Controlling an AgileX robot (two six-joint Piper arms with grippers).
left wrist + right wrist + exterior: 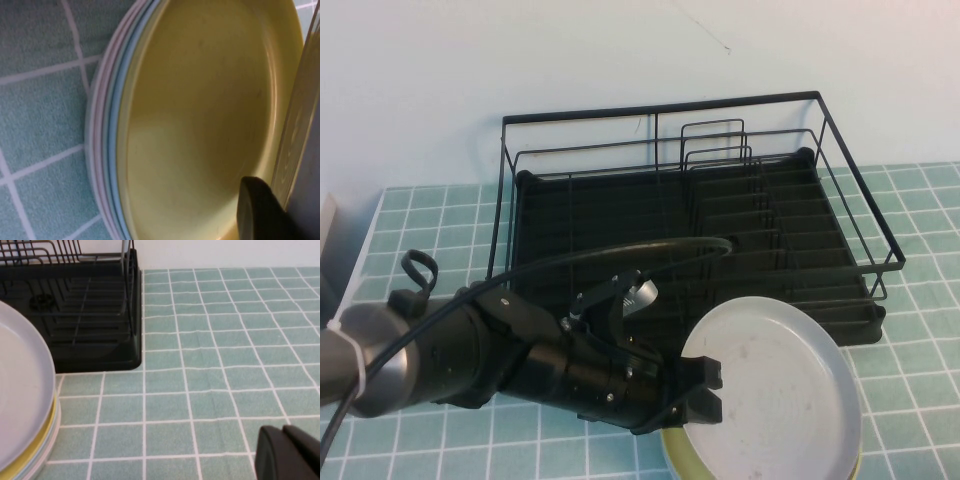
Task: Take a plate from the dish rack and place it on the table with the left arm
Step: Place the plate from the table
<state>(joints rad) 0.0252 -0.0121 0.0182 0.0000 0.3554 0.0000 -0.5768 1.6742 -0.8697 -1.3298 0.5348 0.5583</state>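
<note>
Teal-tiled worktop [920, 260] carries a black wire dish rack [670, 220], now empty of plates. In front of it, the left claw [705, 392] grips the rim of a pale grey-white plate [775, 385], tilted just over a yellow plate [200, 125] topping a stack. Setting down remains. The right claw [287, 452] rests low aside, apparently closed.

smooth matt plate [775, 385]; black wire dish rack [690, 215]; grouted tile table [225, 365].

Grey-white plate [775, 390] over yellow plate [200, 125].
</note>
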